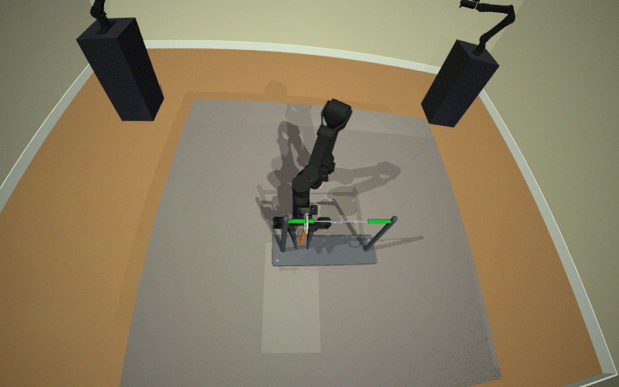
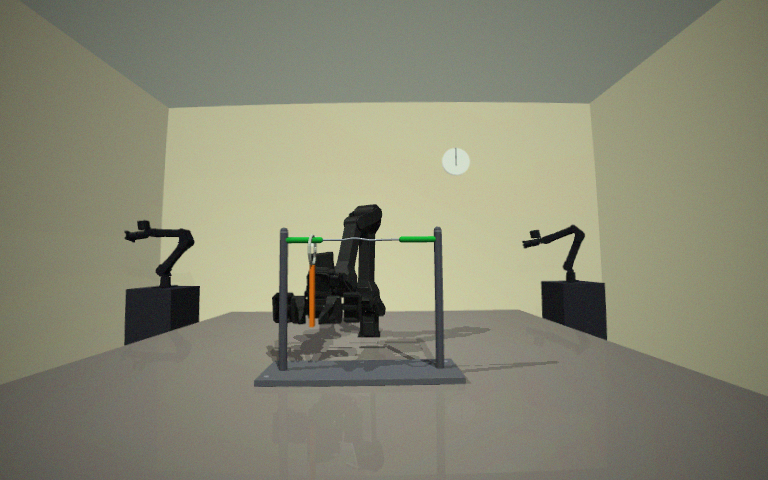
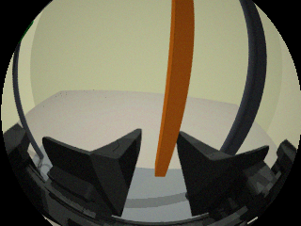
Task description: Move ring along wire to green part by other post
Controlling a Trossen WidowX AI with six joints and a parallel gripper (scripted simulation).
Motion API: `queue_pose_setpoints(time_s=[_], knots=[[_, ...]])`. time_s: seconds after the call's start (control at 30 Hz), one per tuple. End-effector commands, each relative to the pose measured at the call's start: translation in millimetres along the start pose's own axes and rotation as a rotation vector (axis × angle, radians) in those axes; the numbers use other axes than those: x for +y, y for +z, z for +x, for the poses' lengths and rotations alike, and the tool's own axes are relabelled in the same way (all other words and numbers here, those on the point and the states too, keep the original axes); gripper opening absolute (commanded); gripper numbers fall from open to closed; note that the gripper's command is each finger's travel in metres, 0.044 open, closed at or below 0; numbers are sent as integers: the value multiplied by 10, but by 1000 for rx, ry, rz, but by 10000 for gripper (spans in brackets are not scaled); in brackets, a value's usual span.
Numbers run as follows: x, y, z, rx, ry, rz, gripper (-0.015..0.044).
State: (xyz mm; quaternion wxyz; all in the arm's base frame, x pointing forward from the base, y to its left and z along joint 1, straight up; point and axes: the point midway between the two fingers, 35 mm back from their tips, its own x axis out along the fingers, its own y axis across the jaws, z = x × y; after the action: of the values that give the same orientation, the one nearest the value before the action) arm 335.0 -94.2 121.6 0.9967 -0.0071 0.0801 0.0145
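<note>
The ring (image 1: 306,223) (image 2: 312,249) hangs on the green part (image 1: 294,221) (image 2: 295,240) beside the left post (image 1: 284,237) (image 2: 283,305) in the top and exterior views. Its orange handle (image 1: 301,235) (image 2: 312,294) (image 3: 179,71) hangs down. My gripper (image 1: 301,247) (image 2: 312,310) (image 3: 160,135) is partly open, low around or just behind the handle. In the wrist view the handle shows between the fingertips, nearer the right one, and neither finger is closed on it. Its exact depth is hard to tell. The ring itself is out of the wrist view.
The thin grey wire (image 1: 339,222) (image 2: 362,238) runs to the other green part (image 1: 379,221) (image 2: 417,238) at the right post (image 1: 380,234) (image 2: 438,300). Both posts stand on a grey base (image 1: 324,257) (image 2: 362,376). The left post stands close to my gripper, on the right in the wrist view.
</note>
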Motion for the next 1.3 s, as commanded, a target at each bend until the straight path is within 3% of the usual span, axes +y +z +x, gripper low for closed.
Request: queue_pose_setpoints(time_s=[0.0,0.2,0.37,0.43,0.63,1.27], knots=[[-7,7,4,-2,-5,3,160],[-7,7,4,-2,-5,3,160],[0,0,1,0,0,0,29],[0,0,1,0,0,0,15],[0,0,1,0,0,0,-142],[-36,194,-31,-1,-4,-4,-150]])
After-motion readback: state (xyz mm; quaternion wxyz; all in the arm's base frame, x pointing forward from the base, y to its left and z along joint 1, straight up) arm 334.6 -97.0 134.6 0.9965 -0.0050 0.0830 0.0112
